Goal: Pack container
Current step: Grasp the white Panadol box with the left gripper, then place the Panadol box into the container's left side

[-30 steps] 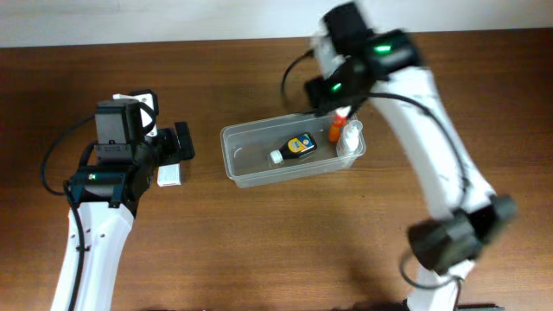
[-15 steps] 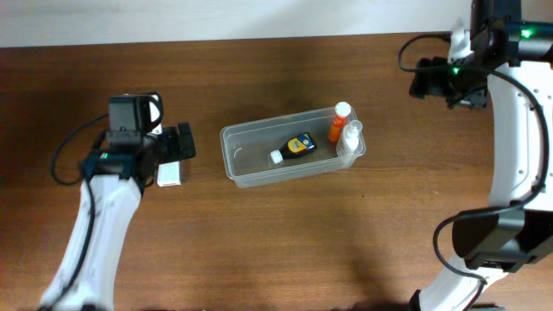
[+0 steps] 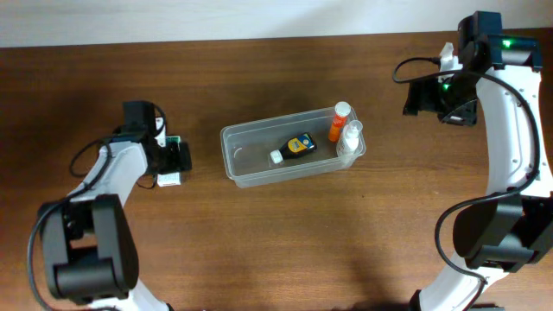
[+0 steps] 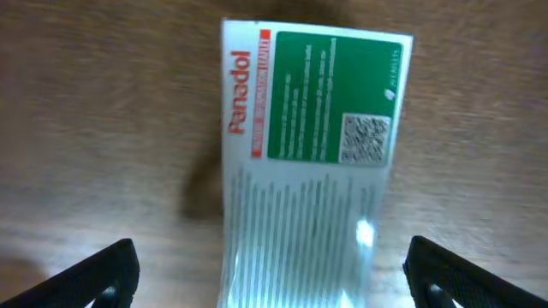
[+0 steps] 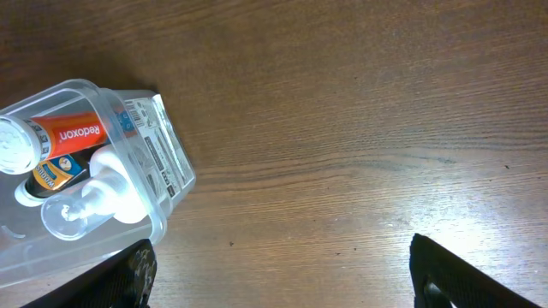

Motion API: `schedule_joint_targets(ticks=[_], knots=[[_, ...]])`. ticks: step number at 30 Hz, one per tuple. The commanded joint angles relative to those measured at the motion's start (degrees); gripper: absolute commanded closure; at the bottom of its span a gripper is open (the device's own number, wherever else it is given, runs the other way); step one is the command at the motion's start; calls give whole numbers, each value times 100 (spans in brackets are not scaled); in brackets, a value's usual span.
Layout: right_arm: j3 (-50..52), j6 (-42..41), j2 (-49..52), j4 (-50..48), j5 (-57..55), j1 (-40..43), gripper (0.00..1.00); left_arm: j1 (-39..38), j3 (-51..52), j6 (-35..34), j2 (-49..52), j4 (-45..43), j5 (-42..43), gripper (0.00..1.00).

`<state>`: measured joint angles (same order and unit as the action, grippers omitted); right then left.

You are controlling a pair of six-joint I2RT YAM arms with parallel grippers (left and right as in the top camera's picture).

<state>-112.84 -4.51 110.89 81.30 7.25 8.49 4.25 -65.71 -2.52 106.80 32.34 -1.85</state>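
Now that the right end effector [image 5: 287, 278] has drawn back toward the far right of the table [image 3: 259, 250], jaws wide and empty, the orange tube [image 3: 339, 122] it hovered over a second ago rests in the container [image 3: 249, 157] at mid-table, beside the clear bottle [image 3: 349, 138] and the yellow-and-black bottle [image 3: 295, 147]. One item, I judge, remains outside: the Panadol box [image 4: 308, 154], flat on the table left of the container. The left end effector [image 4: 274, 278] hangs over it, fingers spread wide (no contact visible). Since then the left arm has come down; box and container have not moved.
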Motion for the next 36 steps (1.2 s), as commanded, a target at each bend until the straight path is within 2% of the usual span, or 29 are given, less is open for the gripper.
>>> schedule_joint_targets(ticks=[1,5,6,7,8,12,15,19,24,30,36], knots=[[24,-24,24,-13,90,-22,14,4,-72,334,210,-162,61,0],[24,-24,24,-55,120,-22,14,4,-72,348,289,-280,61,1],[24,-24,24,-59,120,-22,14,4,-72,348,291,-289,59,9],[24,-24,24,-57,120,-22,14,4,-72,348,291,-299,59,11],[24,-24,24,-57,118,-22,14,4,-72,345,291,-308,61,23],[24,-24,24,-57,118,-22,14,4,-72,343,291,-326,61,52],[24,-24,24,-57,118,-22,14,2,-72,341,291,-323,72,54],[24,-24,24,-57,118,-22,14,2,-111,341,284,-341,170,69],[24,-24,24,-57,118,-22,14,-28,-511,341,15,-339,511,68],[24,-24,24,-57,118,-22,14,-358,-1421,415,-686,-341,544,68],[24,-24,24,-66,118,-22,14,-1244,-1893,1620,-1172,-337,616,68]])
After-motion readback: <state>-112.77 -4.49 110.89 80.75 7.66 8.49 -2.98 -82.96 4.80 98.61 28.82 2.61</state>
